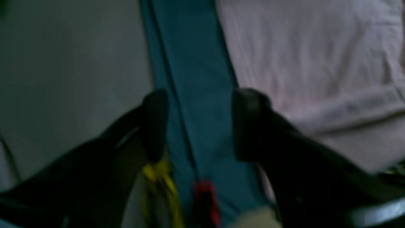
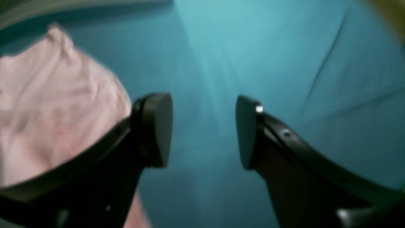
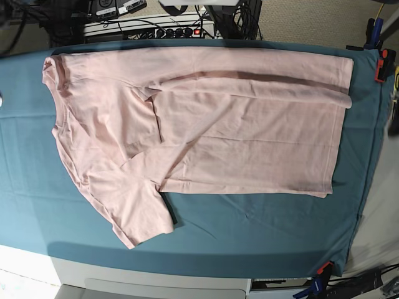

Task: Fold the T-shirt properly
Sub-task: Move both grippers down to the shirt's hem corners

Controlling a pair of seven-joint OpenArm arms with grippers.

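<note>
The pale pink T-shirt lies plain side up on the teal table cloth, collar to the left and hem to the right. Its far long side is folded in over the body, and the near sleeve lies spread out. My left gripper is open and empty over the cloth's edge strip, beside the shirt. My right gripper is open and empty over bare teal cloth, with a bunched part of the shirt to its left. Neither gripper shows clearly in the base view.
A red clamp grips the cloth at the far right corner and also shows in the left wrist view. Orange and blue clamps sit at the near right corner. A power strip and cables lie behind the table. Grey floor lies past the edge.
</note>
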